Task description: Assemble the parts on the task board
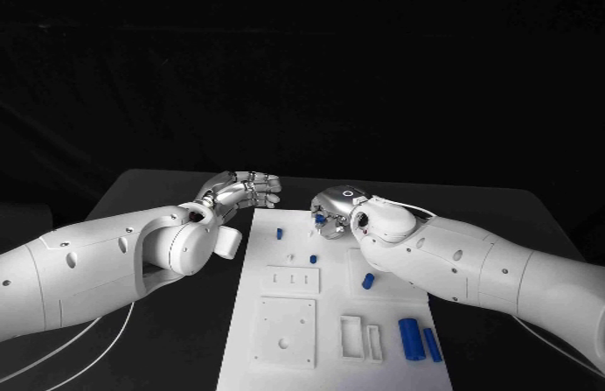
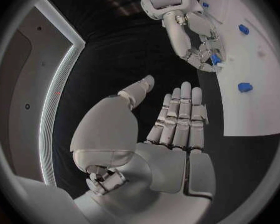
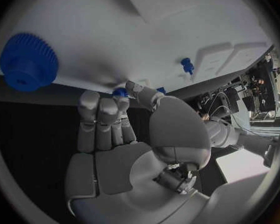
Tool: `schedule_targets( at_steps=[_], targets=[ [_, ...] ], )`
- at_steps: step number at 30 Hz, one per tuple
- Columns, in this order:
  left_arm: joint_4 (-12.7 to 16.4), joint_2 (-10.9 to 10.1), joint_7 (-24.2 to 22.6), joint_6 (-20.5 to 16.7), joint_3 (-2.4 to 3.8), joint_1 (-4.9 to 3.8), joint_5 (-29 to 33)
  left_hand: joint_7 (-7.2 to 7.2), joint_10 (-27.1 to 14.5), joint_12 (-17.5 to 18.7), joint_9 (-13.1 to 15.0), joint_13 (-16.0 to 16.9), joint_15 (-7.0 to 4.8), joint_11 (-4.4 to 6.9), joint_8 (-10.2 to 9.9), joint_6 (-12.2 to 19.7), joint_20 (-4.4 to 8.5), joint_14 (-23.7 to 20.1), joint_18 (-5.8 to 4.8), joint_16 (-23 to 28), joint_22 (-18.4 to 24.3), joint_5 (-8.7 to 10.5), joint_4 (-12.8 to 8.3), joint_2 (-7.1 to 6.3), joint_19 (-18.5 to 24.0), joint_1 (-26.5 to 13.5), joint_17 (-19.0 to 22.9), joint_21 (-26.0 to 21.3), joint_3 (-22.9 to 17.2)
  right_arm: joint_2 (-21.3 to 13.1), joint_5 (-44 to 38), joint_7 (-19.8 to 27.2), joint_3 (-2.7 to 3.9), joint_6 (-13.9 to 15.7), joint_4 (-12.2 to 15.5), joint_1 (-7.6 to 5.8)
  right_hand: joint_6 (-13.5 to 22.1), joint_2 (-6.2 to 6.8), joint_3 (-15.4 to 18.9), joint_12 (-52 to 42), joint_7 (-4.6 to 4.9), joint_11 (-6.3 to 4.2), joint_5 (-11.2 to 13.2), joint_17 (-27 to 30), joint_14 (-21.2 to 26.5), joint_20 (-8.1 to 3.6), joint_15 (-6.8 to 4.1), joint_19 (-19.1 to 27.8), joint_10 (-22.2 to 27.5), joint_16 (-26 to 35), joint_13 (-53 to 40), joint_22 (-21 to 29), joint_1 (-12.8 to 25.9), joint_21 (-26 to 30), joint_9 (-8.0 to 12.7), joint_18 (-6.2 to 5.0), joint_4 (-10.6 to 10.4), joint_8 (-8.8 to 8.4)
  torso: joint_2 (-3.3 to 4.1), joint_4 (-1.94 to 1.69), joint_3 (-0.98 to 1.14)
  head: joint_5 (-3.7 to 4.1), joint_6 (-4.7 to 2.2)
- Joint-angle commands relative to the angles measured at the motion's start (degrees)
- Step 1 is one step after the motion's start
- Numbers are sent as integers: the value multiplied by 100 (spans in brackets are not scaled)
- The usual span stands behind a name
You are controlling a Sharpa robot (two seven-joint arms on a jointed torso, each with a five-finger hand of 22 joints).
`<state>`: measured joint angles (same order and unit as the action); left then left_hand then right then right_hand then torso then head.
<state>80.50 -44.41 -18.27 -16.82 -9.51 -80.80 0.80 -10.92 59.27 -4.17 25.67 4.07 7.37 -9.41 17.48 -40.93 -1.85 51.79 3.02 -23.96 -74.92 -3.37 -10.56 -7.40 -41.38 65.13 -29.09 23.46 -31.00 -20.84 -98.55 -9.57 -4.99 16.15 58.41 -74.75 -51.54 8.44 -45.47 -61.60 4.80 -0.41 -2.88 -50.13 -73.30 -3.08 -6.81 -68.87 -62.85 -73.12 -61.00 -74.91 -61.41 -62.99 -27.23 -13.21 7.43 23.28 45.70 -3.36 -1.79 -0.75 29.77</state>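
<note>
Left robot hand: we saw the left robot hand point(image 1: 242, 190) poised off the board's far left corner, at about ten o'clock from the board's middle, fingers straight and apart, carrying nothing.
Right robot hand: the right robot hand point(image 1: 338, 207) was down on the far end of the task board point(image 1: 288, 321), at roughly twelve o'clock, thumb and fingertip pinched on a small blue part point(image 1: 322, 220).
Held part: we judged it light, stiff and smooth plastic, likely to twist or slip in a loose pinch, so a firm hold across its sides looked wise.
Other parts: a blue peg point(image 1: 368, 280) lay at mid-board toward three o'clock, and two blue cylinders point(image 1: 410, 337) rested near the board's five o'clock corner; we reckoned these would roll if nudged.
Left wrist view: here we caught the right robot hand point(image 2: 199, 42) side on, the small blue part point(image 2: 215, 58) visibly between its fingertips at the board's edge, which the head view blurred.
Right wrist view: this one gave us a blue gear point(image 3: 28, 61) on the board, toothed and best taken by its rim, plus the small blue part point(image 3: 120, 92) at the fingertips.
Table: the black table point(image 1: 164, 194) lay under everything.
</note>
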Motion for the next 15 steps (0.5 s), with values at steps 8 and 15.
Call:
schedule_targets(
  at_steps=[8,15],
  targets=[
    [3,10,-28,88,5,-8,-21,-52,26,26,-10,-8,37,3,-24,-55,-8,-10,91,34,-118,-18,-46,7,35,-44,-7,37,-6,-3,-79,15,-2,117,80,4,-752,-41,-4,-34,15,-84,9,-12,6,-25,-41,1,329,28,10,-96,-2,-19,0,-179,27,-19,-1,-4,-2,-8,-6],
    [4,8,-28,90,5,-8,-21,-50,25,26,-11,-8,37,5,-24,-55,-8,-10,92,36,-118,-18,-49,7,36,-44,-8,38,-8,-14,-78,9,-2,157,86,4,-761,-45,-4,-40,13,-86,9,-18,2,-26,-42,-2,325,25,12,-96,-8,-24,-5,-179,31,-15,-1,0,-5,-17,-6]
  ],
)
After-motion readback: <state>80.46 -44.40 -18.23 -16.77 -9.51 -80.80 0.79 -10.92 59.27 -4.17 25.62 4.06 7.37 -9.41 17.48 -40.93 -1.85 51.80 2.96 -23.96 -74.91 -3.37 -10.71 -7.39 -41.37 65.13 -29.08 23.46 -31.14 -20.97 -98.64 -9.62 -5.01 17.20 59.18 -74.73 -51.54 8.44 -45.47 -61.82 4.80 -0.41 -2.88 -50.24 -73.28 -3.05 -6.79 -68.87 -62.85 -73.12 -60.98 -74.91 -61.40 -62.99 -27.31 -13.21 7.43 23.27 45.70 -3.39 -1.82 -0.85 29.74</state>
